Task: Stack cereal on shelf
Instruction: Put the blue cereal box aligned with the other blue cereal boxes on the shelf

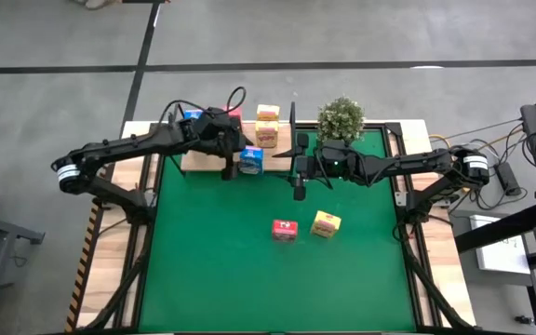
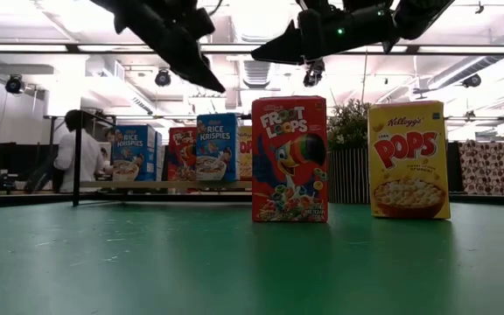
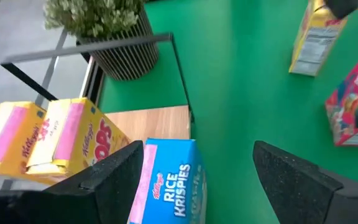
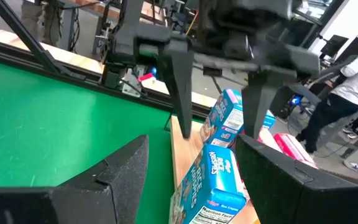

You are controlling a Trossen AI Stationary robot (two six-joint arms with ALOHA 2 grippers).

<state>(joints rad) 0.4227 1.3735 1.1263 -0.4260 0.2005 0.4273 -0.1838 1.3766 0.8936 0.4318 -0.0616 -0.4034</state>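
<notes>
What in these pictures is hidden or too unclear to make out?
- High view: the left gripper covers part of the shelf, so not every cereal box there can be counted.
- Low view: the red box and yellow box hide what stands behind them.
- Left wrist view: the blue box is cut off by the picture's edge.
- Right wrist view: the person is cut off.

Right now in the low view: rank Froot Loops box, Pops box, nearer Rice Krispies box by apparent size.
1. Froot Loops box and Pops box: look about alike, so no ranking between them.
2. Rice Krispies box: looks smallest, but it stands farther back on the shelf, so distance may account for that.
</notes>
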